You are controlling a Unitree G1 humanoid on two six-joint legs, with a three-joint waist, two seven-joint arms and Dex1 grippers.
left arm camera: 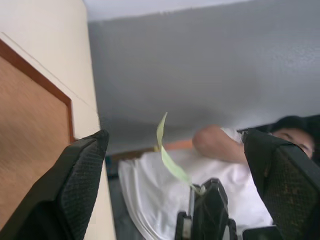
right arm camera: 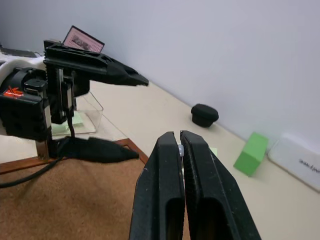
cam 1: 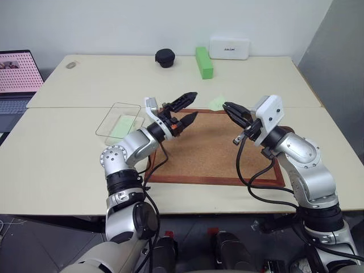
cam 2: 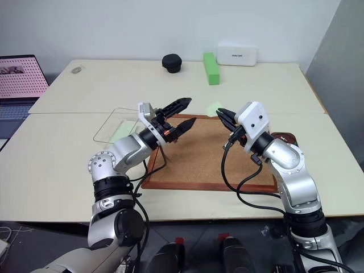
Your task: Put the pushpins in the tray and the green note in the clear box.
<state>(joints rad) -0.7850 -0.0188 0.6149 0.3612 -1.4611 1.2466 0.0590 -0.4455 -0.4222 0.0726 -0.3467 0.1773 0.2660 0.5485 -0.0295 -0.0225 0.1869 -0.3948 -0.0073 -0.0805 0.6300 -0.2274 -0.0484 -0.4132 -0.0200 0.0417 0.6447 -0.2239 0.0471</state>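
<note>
The left pincer (cam 1: 190, 106) hovers above the left part of the corkboard (cam 1: 219, 151), its two black fingers spread wide with nothing between them. The right pincer (cam 1: 231, 109) hangs over the far edge of the corkboard, fingers clenched together; in the right wrist view a tiny pale bit sits pinched at the tips (right arm camera: 180, 148), too small to name. In the left wrist view a thin green slip (left arm camera: 170, 159) stands out from the tip of the clenched right pincer, so the right pincer appears to be grasping it.

This pale green note (cam 1: 216, 102) is held up above the far edge of the corkboard, at the tips of the right pincer. The clear box (cam 1: 118, 119) sits on the worktop to the left of the corkboard, with a pale green paper (cam 1: 124, 127) inside it. A dark reddish-brown tray (cam 2: 284, 137) peeks out beside the right arm at the corkboard's right edge. No pushpins can be made out.

Farther back stand a bright green block (cam 1: 203, 62), a black round object (cam 1: 165, 57) and a white case (cam 1: 229, 48). A laptop (cam 1: 17, 79) sits at the far left.
</note>
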